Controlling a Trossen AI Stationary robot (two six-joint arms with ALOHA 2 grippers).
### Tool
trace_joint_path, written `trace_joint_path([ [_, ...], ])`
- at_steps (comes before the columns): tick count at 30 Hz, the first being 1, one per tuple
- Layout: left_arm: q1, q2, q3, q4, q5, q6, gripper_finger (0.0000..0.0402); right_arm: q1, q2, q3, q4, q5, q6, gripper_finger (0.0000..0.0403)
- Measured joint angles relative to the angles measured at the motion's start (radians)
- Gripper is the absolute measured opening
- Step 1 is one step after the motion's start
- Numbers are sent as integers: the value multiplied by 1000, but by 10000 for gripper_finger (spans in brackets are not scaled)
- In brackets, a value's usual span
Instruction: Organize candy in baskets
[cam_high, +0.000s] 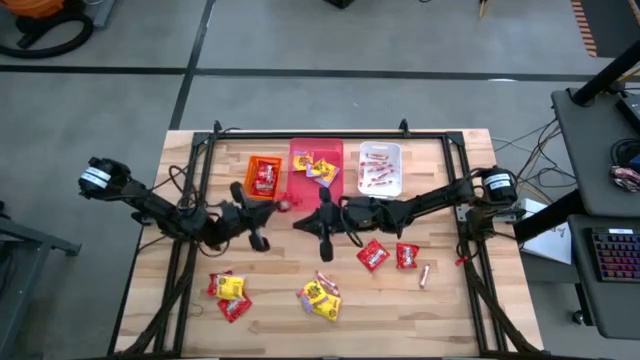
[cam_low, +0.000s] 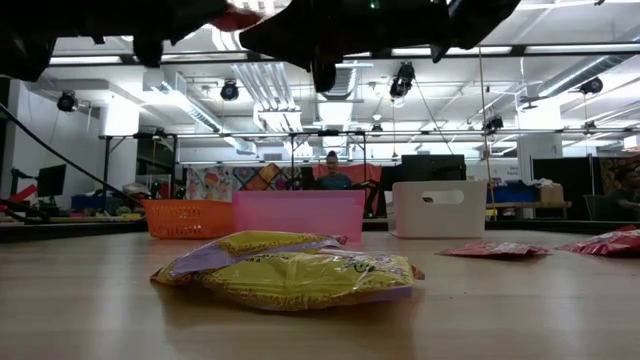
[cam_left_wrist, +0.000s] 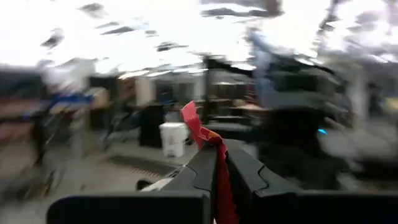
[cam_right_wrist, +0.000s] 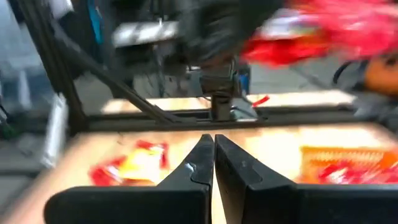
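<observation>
Because sorting needs one sweet carried at a time, my left gripper (cam_left_wrist: 221, 163) is clamped on a red packet (cam_left_wrist: 208, 143), at nine o'clock of centre. My right gripper (cam_right_wrist: 213, 155) hangs closed, empty. Baskets (cam_high: 316, 170) wait at twelve o'clock.

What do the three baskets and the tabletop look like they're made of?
The orange basket looks like plastic with a mesh-like wall. The pink basket seems smooth plastic, slightly translucent. The white basket looks like smooth, matte plastic with a handle cutout. The table looks like light wood planks, going by the visible grain lines.
</observation>
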Motion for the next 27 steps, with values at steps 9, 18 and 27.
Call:
trace_joint_path([
  [9, -7, -12, -7, -28, -167, -374, 2, 123, -2, 0, 38, 370, -740, 9],
  [18, -6, 4, -9, -73, -62, -531, 2, 136, -1, 45, 65, 381, -910, 54],
  [27, -7, 47, -3, -88, -20, -623, 2, 134, 0, 77, 17, 377, -961, 112],
])
